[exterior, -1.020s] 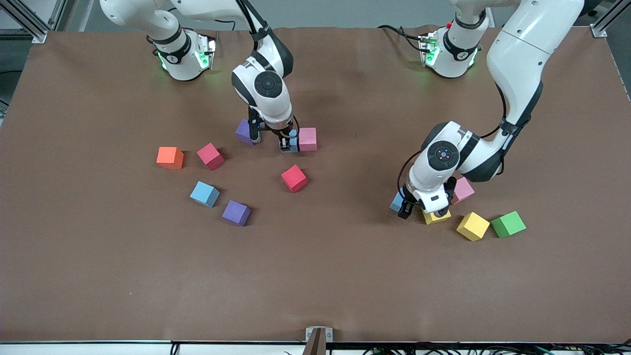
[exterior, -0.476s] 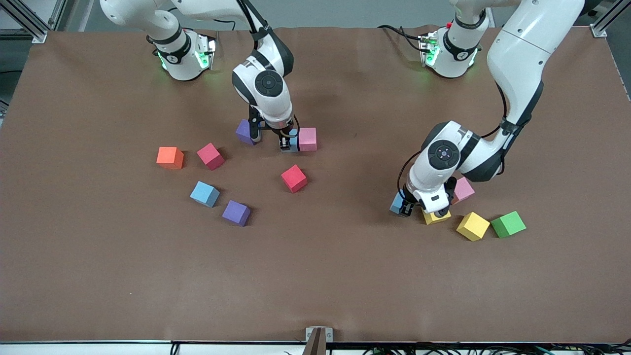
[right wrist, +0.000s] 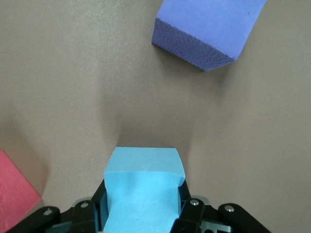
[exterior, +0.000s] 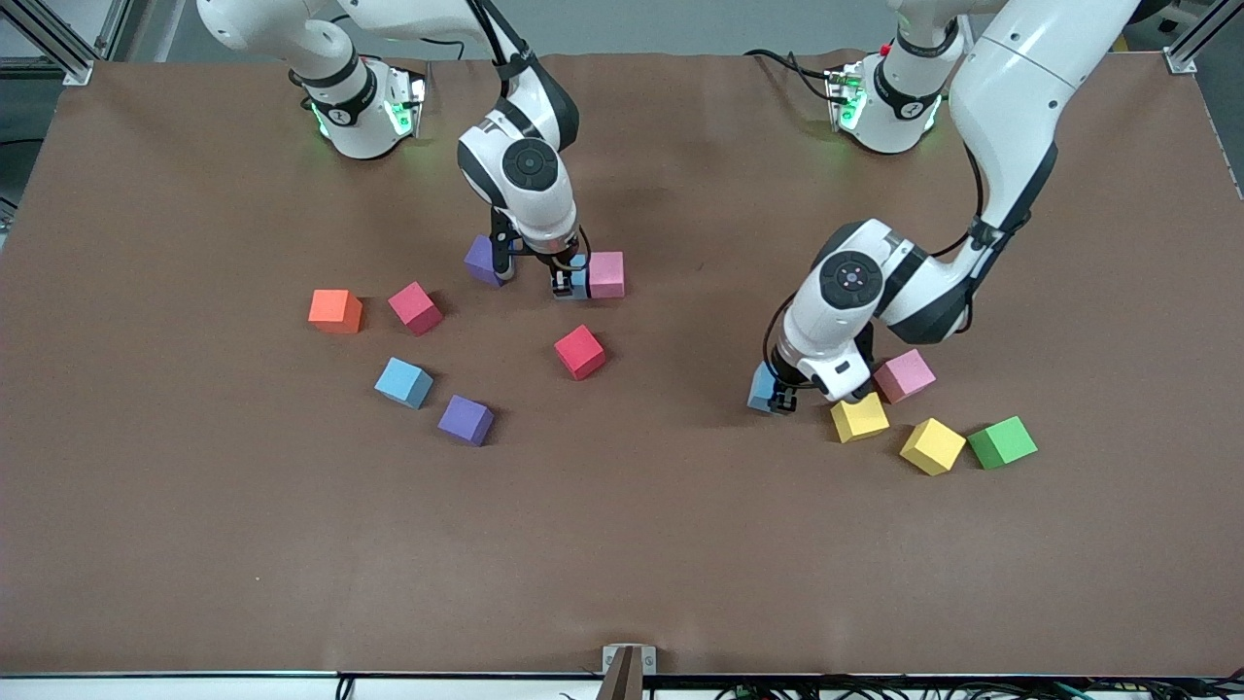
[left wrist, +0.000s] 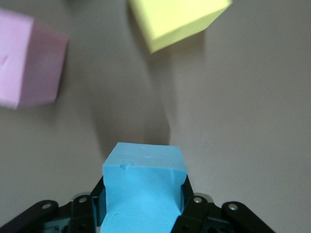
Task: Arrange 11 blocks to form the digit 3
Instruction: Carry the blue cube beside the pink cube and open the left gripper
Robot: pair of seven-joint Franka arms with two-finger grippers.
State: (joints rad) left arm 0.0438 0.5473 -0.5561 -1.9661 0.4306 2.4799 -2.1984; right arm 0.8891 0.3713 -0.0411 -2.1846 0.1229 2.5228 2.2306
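My right gripper (exterior: 564, 284) is shut on a light blue block (right wrist: 144, 191), low over the table beside a pink block (exterior: 606, 274). A purple block (exterior: 479, 259) lies close by, toward the right arm's end. My left gripper (exterior: 780, 396) is shut on another light blue block (left wrist: 145, 187), just above the table near a yellow block (exterior: 859, 417) and a pink block (exterior: 904, 375). Loose on the table lie a red block (exterior: 580, 351), a dark pink block (exterior: 415, 307), a light blue block (exterior: 403, 382), a purple block (exterior: 466, 420) and a second yellow block (exterior: 932, 445). No digit 3 shows.
An orange cube (exterior: 335, 311) sits beside the dark pink block toward the right arm's end. A green cube (exterior: 1002, 441) sits beside the second yellow block toward the left arm's end. The brown table (exterior: 622, 544) stretches bare toward the front camera.
My left gripper has shut on its light blue block and carried it away from the yellow block, toward the middle of the table. The right arm has not moved.
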